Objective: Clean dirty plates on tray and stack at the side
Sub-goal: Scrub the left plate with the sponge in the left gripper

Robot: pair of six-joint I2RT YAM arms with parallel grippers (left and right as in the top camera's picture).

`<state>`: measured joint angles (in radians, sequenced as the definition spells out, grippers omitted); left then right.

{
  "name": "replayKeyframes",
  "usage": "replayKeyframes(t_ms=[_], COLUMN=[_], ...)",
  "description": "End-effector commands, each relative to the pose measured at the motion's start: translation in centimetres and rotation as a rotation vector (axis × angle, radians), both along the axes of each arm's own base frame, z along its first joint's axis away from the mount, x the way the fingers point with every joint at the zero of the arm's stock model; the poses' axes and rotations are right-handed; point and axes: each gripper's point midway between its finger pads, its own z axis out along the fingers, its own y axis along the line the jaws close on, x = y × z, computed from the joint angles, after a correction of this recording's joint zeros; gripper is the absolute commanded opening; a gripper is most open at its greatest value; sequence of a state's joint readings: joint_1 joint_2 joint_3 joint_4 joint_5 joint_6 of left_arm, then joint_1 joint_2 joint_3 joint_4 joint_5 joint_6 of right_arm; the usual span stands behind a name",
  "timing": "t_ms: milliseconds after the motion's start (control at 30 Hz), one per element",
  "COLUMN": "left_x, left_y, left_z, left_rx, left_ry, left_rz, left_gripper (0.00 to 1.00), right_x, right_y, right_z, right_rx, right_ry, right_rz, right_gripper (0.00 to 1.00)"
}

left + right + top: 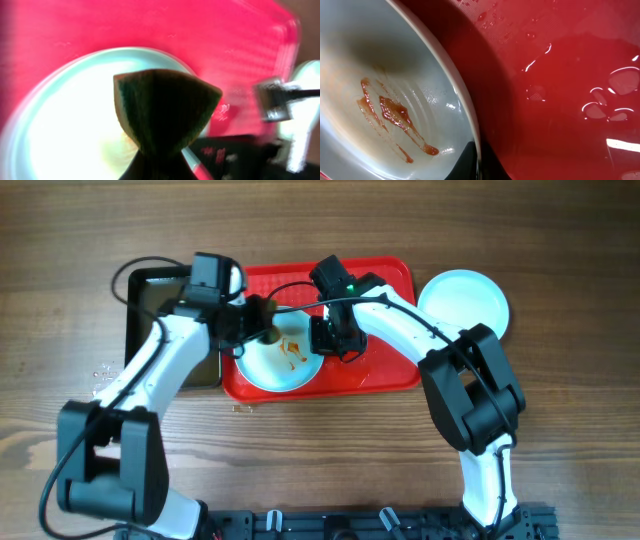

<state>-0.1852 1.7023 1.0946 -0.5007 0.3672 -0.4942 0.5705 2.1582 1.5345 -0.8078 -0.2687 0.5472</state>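
On the red tray [385, 372], we see the left gripper [256, 329] clamped on a dark green sponge [160, 105] above a sauce-smeared plate [262, 368], its rim pinched by the right gripper [328, 340]. A clean plate [463, 302] sits just beside the tray's right end.

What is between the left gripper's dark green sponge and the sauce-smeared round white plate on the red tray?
Nothing visible. The sponge in the left gripper is directly over the plate, whose orange-brown smear lies uncovered.
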Motion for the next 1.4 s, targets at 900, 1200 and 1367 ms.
replayKeyframes(t_ms=[900,1200,1367], left_x=[-4.0,-6.3,-6.6], left_y=[1.0,-6.0,-6.5], left_z=[-6.8,-8.1,-9.0], left_rx=[-0.155,-0.044,-0.045], left_ry=[0.231,0.291,0.331], left_rz=[0.026,0.095,0.163], left_gripper=[0.04,0.04,0.04], right_x=[-0.8,-0.8,-0.9], right_y=[-1.5,-1.5,-1.6], right_z=[-2.0,-2.1,-2.1], right_rx=[-0.08,-0.08,-0.081], right_ry=[0.024,0.025,0.027], right_rz=[0.017,0.018,0.018], right_gripper=[0.04,0.04,0.04])
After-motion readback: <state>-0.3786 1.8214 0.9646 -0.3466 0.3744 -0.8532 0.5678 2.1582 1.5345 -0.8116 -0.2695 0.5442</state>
